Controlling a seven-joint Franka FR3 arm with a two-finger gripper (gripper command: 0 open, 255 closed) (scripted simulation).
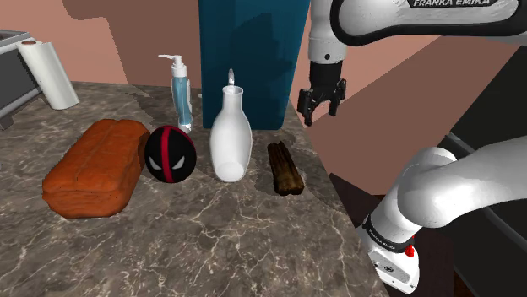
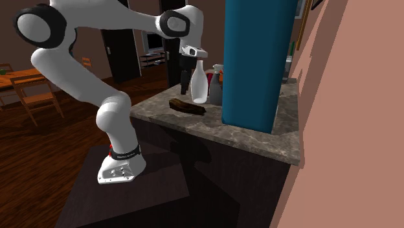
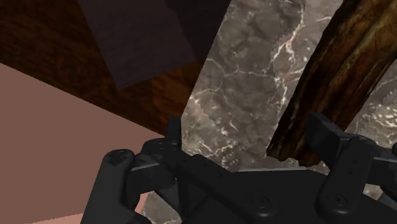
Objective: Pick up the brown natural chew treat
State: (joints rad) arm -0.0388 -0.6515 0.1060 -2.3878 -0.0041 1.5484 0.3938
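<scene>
Pincer (image 1: 322, 110) open, empty, above the table (image 1: 211, 245) edge. Chew treat (image 1: 285, 169) looks stiff, light, knobbly; you should pinch it across its narrow middle.

Dark brown gnarled chew treat (image 1: 285, 169) lying flat on marble counter (image 1: 211, 236).

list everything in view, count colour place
chew treat: one, dark brown, on counter, shoulder view's right of the white bottle
white bottle: one, white, mid counter
ball: one, black with red stripe, shoulder view's left of that bottle
loaf-shaped block: one, orange-brown, shoulder view's left of the ball
pump bottle: one, clear bluish, behind the ball
tall box: one, dark blue, behind the white bottle
paper roll: one, white, counter's back, shoulder view's far left
counter: one, grey marbled
arm: one, white
jaws: two, black, open, above the counter edge by the treat
</scene>
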